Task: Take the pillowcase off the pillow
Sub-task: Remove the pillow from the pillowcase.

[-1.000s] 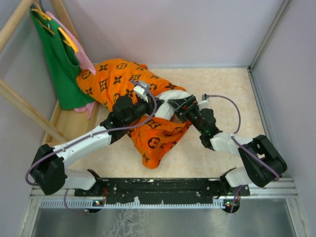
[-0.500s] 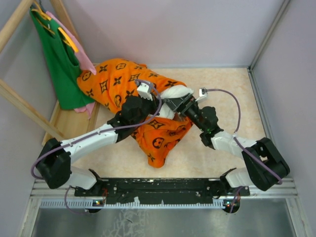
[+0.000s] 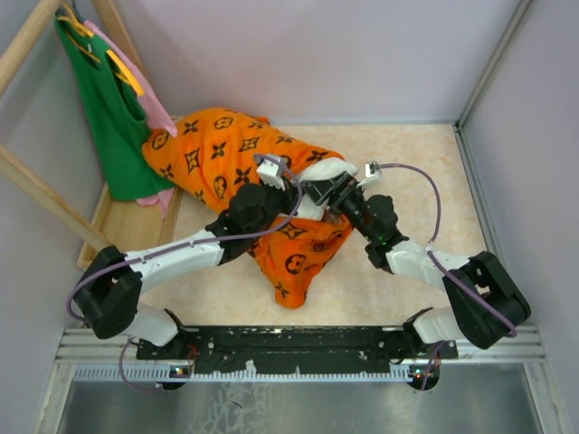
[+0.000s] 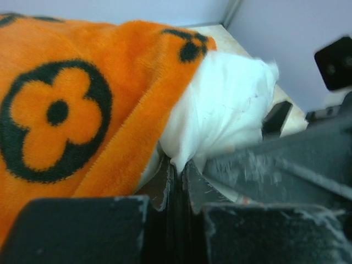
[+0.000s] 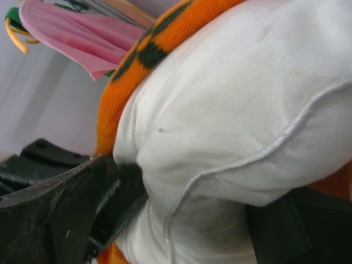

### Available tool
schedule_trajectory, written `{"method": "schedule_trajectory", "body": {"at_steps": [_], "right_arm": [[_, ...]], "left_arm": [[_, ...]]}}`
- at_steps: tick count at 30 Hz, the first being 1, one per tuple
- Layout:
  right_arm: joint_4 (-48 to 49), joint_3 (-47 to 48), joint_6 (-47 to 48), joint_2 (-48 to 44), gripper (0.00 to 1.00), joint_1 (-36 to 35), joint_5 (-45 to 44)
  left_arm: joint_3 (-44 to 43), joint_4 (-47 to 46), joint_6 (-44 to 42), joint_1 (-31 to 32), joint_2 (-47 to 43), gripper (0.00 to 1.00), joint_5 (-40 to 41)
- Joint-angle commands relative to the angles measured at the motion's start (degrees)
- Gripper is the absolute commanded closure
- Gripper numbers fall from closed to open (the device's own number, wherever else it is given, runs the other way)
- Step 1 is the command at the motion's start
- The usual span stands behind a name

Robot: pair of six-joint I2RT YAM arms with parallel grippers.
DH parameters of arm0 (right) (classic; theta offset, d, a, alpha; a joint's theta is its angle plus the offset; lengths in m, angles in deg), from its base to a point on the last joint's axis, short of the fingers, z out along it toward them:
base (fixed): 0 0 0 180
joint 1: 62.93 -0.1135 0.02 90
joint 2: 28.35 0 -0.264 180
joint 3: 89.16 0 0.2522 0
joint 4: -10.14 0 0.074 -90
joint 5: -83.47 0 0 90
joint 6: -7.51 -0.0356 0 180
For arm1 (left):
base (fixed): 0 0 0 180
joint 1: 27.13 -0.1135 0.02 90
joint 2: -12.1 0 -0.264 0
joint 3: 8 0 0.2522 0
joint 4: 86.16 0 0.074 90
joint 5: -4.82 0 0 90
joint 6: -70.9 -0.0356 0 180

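At the desk's (image 3: 407, 163) middle | I am pressing my left gripper (image 4: 176, 168) together on the white pillow's cloth | I am straddling the pillow (image 5: 231, 99) end, right gripper (image 3: 322, 193) spread wide.

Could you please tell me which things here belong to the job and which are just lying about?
Job: orange pillowcase, white pillow.
Lying about: green tank top, pink garment, wooden rack.
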Motion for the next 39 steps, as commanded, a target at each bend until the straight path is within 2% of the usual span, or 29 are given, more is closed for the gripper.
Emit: {"method": "schedule_trajectory", "body": {"at_steps": [1, 5, 10, 19, 24, 29, 33, 37, 39], "right_arm": [[23.9, 6.2, -3.0, -2.7, 0.01, -2.4, 0.0], [27.2, 5.1, -5.8, -1.7, 0.01, -0.6, -1.2], [25.5, 7.4, -6.0, 0.0, 0.01, -0.5, 1.2], [19.2, 4.4, 2.1, -5.3, 0.03, -3.7, 1.7], [18.0, 2.0, 3.1, -7.4, 0.06, -3.9, 0.7], [17.8, 2.4, 3.4, -7.1, 0.14, -3.9, 0.3], [17.4, 3.0, 3.9, -6.5, 0.27, -3.9, -0.4], [13.6, 3.8, 4.1, -6.2, 0.62, -3.9, -2.0], [11.5, 3.9, 5.9, -6.9, 0.86, -3.7, -1.8]], "left_arm": [[8.5, -1.0, 1.9, 4.8, -0.1, 1.0, -10.3], [13.4, -4.3, 1.9, 4.8, -2.8, 1.0, -10.9], [15.1, -4.7, 2.1, 4.8, -4.0, 1.0, -9.0], [8.1, 2.6, 5.3, 4.6, 0.2, 1.0, 5.2], [5.4, 3.4, 4.8, 4.5, 1.0, 1.0, 5.9], [5.0, 2.7, 4.4, 4.5, 0.8, 1.0, 4.4], [6.4, 0.9, 4.6, 4.5, -0.1, 1.0, 3.0], [8.3, -1.0, 4.5, 4.4, -1.3, 1.0, 1.2], [9.2, -1.7, 1.9, 4.4, -2.4, 0.99, -1.8]]}}
